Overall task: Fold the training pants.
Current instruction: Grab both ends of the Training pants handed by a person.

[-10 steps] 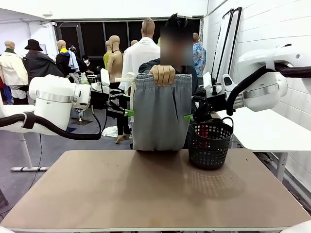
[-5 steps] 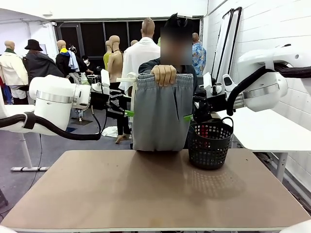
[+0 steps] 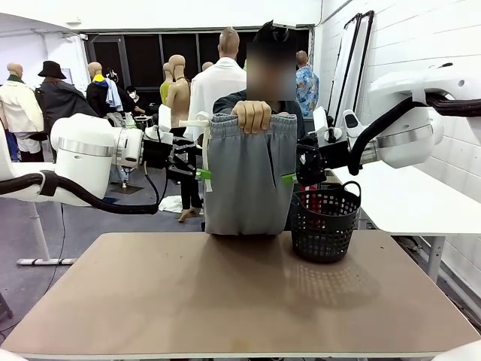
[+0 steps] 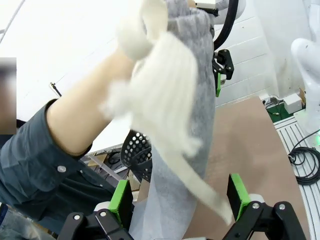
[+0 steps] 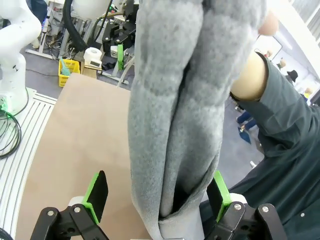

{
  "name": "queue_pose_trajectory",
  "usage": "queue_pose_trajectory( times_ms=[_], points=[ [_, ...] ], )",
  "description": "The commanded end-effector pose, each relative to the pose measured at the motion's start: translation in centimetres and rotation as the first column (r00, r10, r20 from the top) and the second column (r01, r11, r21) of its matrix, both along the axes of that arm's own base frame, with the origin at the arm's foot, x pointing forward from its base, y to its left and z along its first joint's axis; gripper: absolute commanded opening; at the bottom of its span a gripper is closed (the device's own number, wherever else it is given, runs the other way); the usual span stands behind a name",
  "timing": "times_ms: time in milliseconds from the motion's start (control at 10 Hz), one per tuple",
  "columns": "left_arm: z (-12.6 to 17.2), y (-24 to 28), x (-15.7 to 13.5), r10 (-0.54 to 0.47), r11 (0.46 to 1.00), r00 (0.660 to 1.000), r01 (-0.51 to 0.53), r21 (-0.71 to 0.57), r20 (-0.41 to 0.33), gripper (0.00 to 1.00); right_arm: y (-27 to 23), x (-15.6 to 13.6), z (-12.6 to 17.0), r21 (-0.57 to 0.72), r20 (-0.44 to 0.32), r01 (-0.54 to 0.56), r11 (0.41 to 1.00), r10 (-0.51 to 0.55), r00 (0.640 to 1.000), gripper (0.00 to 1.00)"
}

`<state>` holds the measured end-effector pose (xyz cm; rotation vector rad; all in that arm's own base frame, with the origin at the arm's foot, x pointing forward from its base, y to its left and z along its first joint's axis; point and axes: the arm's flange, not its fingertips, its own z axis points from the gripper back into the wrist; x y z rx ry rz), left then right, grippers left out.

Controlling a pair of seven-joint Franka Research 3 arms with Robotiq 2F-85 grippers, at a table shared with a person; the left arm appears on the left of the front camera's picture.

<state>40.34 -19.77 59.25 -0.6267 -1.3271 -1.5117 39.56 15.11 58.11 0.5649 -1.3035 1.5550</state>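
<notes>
Where the scene differs from a second ago: the left arm (image 3: 90,154) has been shifted a little toward the middle and the wrist of the right arm (image 3: 409,135) drawn in likewise, so that the left jaws and the right jaws are brought slightly closer to the sides of the training pants (image 3: 244,180); pants, hand (image 3: 252,116) and basket (image 3: 325,226) are left as they were.
Counter (image 3: 240,301): brown and matte, shadowed beside the basket.
Room: a white brick wall (image 3: 421,45) at the right, dark windows (image 3: 143,60) behind, a grey floor (image 3: 22,226), a white table (image 3: 406,199) beyond the counter's right side.
Pants: held up by the waistband in the person's hand above the counter's far edge, the lower end reaching down to that edge; whether it rests there cannot be told.
Left side: jaws spread wide, nothing gripped; the pants' side is seen between the green pads.
Right side: jaws spread wide, nothing gripped; fabric is seen between the pads, one pad just beside it.
Around: the black mesh basket is set on the counter just beside the pants, below the right jaws.
In the way: the white drawstring (image 4: 165,100) is hung in front of the fabric in the left wrist view; a dark sleeve (image 4: 45,165) is seen behind.
</notes>
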Motion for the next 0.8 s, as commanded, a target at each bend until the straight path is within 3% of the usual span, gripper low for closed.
queue_pose_trajectory(
  times_ms=[0, 700],
  points=[
    [0.8, -0.4, 0.8, -0.034, 0.999, 0.999, 0.034, -0.012, -0.012, 1.00, 0.1, 0.0, 0.3, 0.058, 0.008, -0.027, 0.998, 0.027, 1.000, 1.00],
    [0.7, -1.5, 2.0, -0.112, 0.990, 0.992, 0.107, -0.088, -0.054, 1.00, 0.6, -0.2, 0.6, 0.132, -0.005, -0.071, 0.989, 0.072, 0.997, 1.00]
  ],
)
